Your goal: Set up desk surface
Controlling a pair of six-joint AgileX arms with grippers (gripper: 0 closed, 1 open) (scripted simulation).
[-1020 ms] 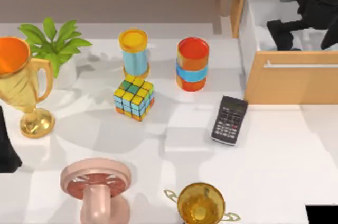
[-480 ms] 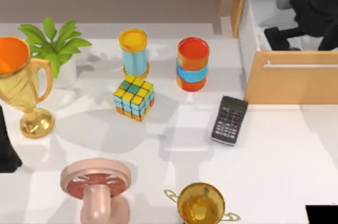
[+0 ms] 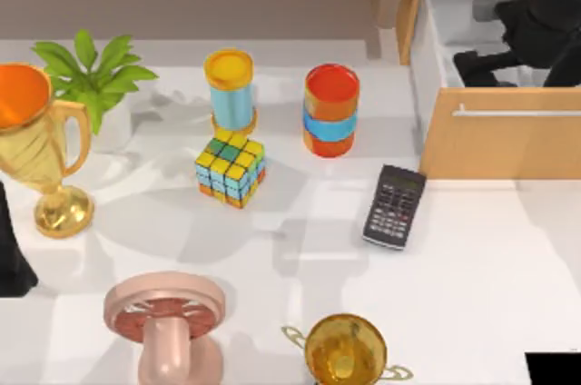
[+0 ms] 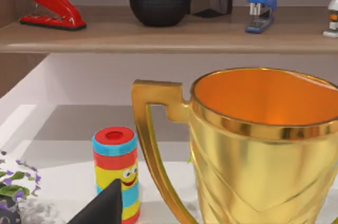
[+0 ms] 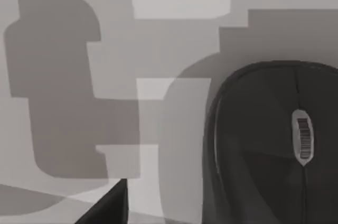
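My right claw (image 3: 486,63) hangs inside the open drawer (image 3: 436,49) at the desk's (image 3: 472,294) top right; whether it is open I cannot tell. The desk runs long left to right. My right wrist view shows a black mouse (image 5: 269,145); my left wrist view shows a gold trophy (image 4: 259,145).

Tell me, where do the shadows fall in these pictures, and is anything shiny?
Top view: grey shadows spread across the white desk surface beside the puzzle cube and calculator. Left wrist view: the gold trophy gleams, its rim catching bright highlights. Right wrist view: blocky grey shadows cover the pale inside of the open drawer beside a black computer mouse.
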